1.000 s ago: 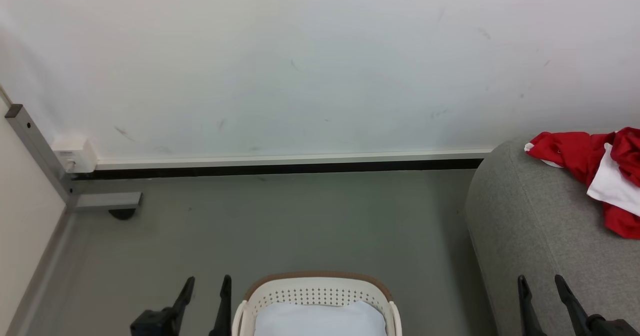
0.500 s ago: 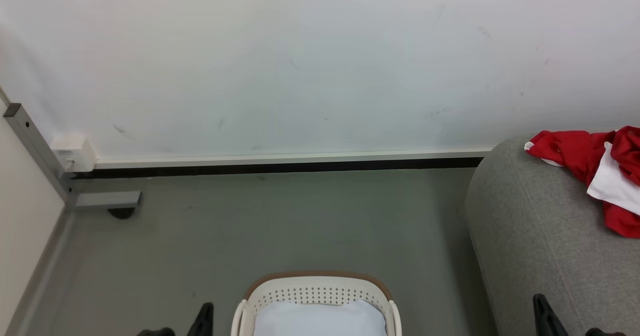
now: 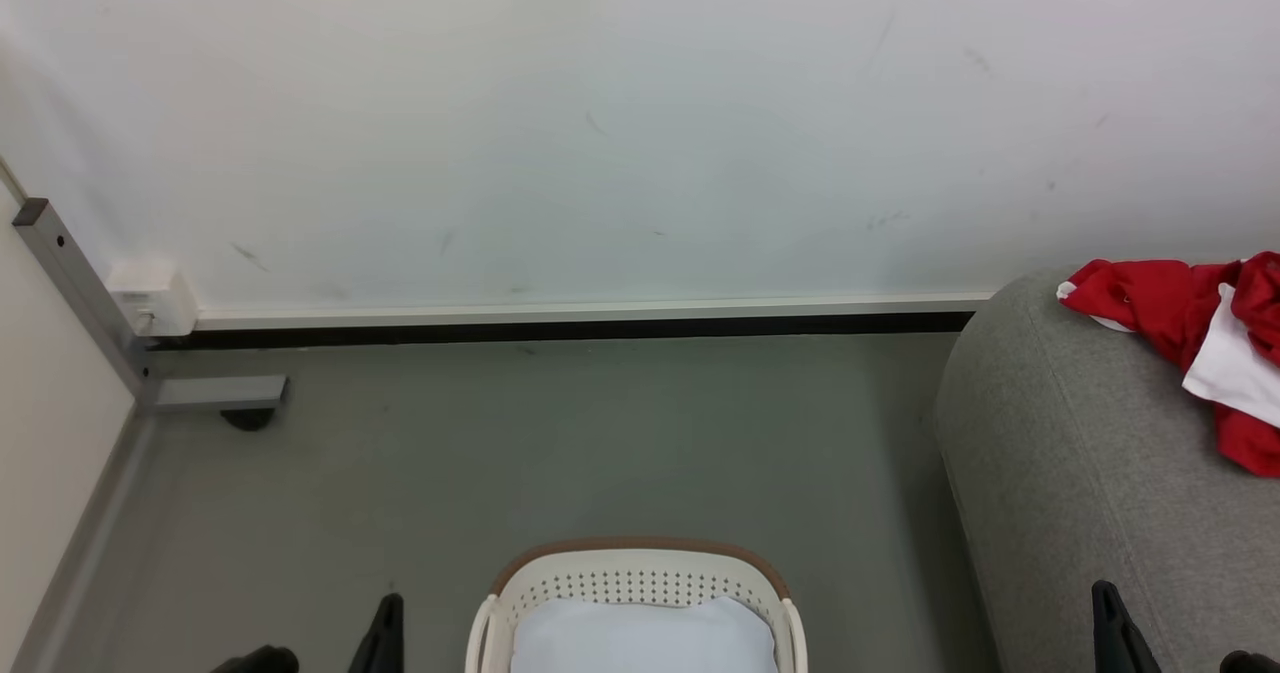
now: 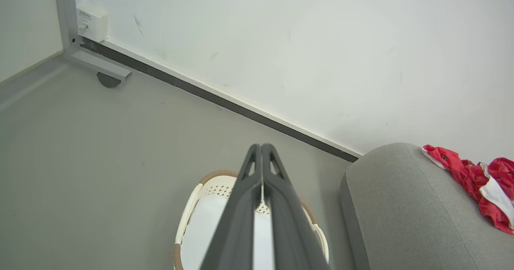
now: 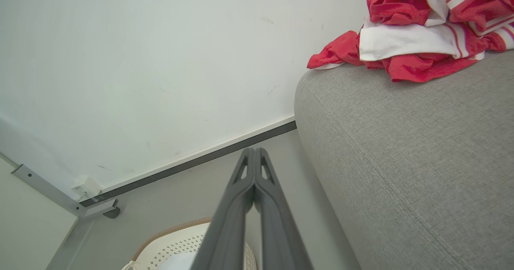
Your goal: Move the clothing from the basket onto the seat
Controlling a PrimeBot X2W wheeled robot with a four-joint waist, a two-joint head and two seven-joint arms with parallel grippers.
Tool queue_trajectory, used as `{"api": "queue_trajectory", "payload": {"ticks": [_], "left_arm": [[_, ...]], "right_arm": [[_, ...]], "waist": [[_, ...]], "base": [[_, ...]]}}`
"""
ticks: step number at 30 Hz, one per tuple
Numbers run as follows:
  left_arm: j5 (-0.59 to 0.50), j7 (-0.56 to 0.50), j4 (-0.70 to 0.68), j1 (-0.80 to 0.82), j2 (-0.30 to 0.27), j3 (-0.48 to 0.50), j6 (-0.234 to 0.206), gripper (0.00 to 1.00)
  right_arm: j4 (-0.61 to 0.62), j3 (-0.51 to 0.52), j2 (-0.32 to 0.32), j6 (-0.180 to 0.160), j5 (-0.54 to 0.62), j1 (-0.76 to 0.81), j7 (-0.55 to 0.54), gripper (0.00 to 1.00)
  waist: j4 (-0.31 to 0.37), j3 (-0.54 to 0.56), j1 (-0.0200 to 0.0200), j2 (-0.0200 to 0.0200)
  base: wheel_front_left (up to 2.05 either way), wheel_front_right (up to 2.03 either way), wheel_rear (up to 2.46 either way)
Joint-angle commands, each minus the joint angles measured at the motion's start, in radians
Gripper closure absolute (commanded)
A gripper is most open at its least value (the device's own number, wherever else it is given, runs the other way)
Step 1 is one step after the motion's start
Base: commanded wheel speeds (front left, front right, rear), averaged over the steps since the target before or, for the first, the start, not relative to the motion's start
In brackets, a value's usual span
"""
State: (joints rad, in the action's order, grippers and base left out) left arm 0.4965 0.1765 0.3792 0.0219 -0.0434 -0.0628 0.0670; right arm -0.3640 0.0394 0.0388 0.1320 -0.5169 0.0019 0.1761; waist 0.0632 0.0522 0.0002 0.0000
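Left fingers (image 4: pixel 241 214), right fingers (image 5: pixel 231 222) together, empty: both just shut | clothing (image 5: pixel 417 66) on seat (image 5: pixel 401 161), right | basket (image 3: pixel 640 583) near, pad (image 3: pixel 640 643) inside

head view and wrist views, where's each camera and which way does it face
head view: on the head, down at basket and wall; left gripper, right gripper tips low.
left wrist view: left wrist, over the basket; its shut gripper.
right wrist view: right wrist, along the seat; its shut gripper.
all share: clothing on the seat.
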Motion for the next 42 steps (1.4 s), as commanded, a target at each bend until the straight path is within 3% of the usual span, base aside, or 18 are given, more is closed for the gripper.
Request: {"api": "queue_trajectory", "payload": {"ticks": [1, 20, 42], "left_arm": [[0.046, -0.009, -0.021, 0.028, -0.003, 0.012, 0.005, 1.00], [0.327, -0.082, -0.052, 0.046, -0.005, 0.055, 0.021, 1.00], [0.579, -0.150, -0.080, 0.061, -0.007, 0.095, 0.035, 1.00]], "right_arm": [[0.021, 0.006, 0.008, 0.000, -0.044, -0.032, -0.007, 1.00], [0.049, 0.024, 0.010, -0.001, -0.319, -0.056, -0.081, 1.00], [0.073, 0.041, 0.012, -0.001, -0.566, -0.075, -0.148, 1.00]], "waist": [[-0.001, -0.001, 0.0000, 0.0000], [-0.012, -0.011, -0.0001, 0.0000], [-0.024, -0.021, -0.0001, 0.0000]], "base": [[0.00, 0.00, 0.00], [0.00, 0.00, 0.00], [0.00, 0.00, 0.00]]}}
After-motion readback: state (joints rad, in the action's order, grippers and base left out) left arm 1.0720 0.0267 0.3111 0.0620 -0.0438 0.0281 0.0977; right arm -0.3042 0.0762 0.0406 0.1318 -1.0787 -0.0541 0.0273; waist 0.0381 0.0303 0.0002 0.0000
